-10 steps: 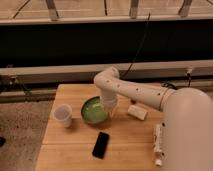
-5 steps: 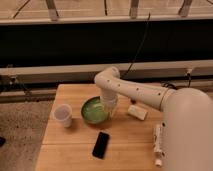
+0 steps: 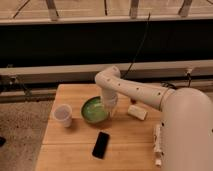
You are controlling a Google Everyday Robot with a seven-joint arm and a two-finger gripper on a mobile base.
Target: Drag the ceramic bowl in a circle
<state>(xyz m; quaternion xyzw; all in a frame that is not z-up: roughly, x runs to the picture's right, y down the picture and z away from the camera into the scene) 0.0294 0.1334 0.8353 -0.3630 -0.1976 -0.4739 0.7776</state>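
Note:
The green ceramic bowl sits on the wooden table, a little left of the middle. It is round and shallow with a paler green inside. My white arm reaches in from the right and bends down over the bowl. My gripper is at the bowl's right rim, pointing down into or against it. The arm's wrist covers the rim there.
A small whitish plastic cup stands left of the bowl. A black phone lies in front of it. A white block lies to the right, and a white strip-like object lies along the table's right edge. A dark ledge runs behind the table.

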